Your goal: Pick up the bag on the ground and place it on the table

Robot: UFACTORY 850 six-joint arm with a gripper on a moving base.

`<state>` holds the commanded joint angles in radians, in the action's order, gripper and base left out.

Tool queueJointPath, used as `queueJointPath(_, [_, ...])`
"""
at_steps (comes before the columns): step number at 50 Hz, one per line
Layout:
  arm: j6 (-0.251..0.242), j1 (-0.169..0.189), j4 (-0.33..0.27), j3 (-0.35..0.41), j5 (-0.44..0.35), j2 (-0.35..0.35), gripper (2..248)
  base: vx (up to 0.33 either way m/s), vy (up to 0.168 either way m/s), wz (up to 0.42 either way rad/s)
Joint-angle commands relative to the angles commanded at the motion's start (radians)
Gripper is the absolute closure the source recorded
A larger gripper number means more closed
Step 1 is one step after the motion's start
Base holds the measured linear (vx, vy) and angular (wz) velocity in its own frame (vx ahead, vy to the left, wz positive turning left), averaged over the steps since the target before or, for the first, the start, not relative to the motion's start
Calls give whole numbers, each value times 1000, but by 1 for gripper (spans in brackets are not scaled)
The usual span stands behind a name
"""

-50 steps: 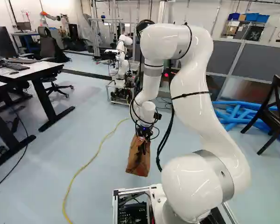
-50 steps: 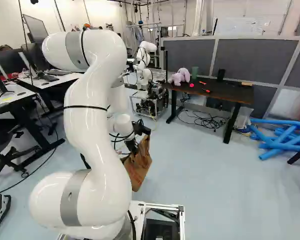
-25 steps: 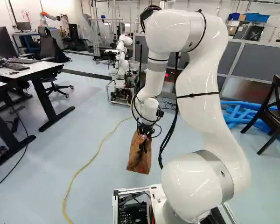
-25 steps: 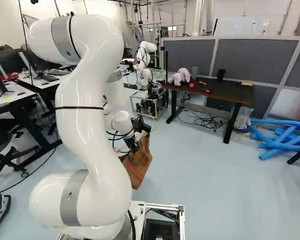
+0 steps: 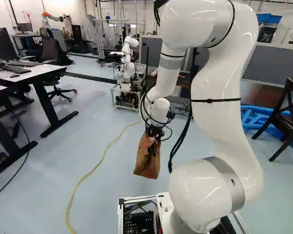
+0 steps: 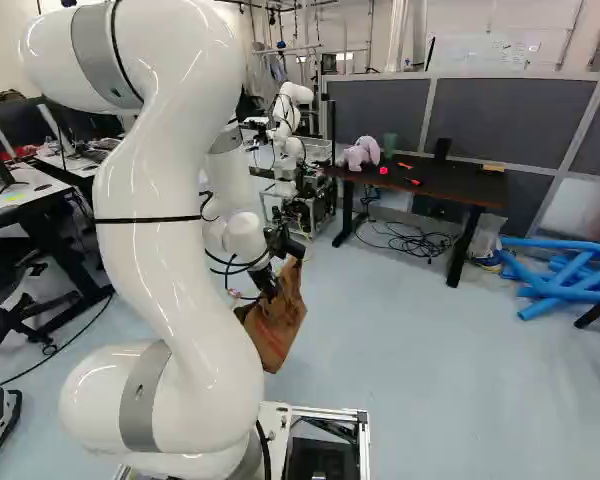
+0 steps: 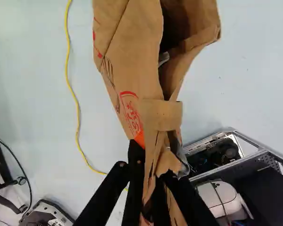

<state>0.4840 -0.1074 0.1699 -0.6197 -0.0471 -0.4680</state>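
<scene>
Raising the bag (image 5: 147,158) smoothly seems called for: in the left base view it appears to hang above the floor (image 5: 100,204), its top held by the gripper (image 5: 155,133). In the right base view, the dark counter (image 6: 442,186) ahead is probably the goal; the bag's base should be carried above its edge and lowered away from the soft toy (image 6: 360,153). In the wrist view, the bag's bunched top is clamped between both fingers; creased brown paper with red print is seen, its mouth gaping.

two views behind arm (image 5: 214,124), wrist view downward
</scene>
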Motion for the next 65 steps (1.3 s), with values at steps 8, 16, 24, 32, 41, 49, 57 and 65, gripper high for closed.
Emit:
queueJointPath(8, [0, 11, 0, 7, 22, 32, 229, 0, 0, 0])
queueJointPath(16, [0, 21, 0, 13, 48, 63, 229, 0, 0, 0])
queueJointPath(24, [0, 31, 0, 19, 75, 94, 229, 0, 0, 0])
queueJointPath(32, [0, 40, 0, 24, 103, 126, 229, 0, 0, 0])
queueJointPath(41, [0, 48, 0, 29, 134, 160, 229, 0, 0, 0])
queueJointPath(49, [0, 53, 0, 32, 162, 190, 229, 0, 0, 0])
queueJointPath(57, [0, 58, 0, 34, 190, 220, 229, 0, 0, 0])
queueJointPath(65, [0, 63, 0, 37, 218, 249, 229, 0, 0, 0])
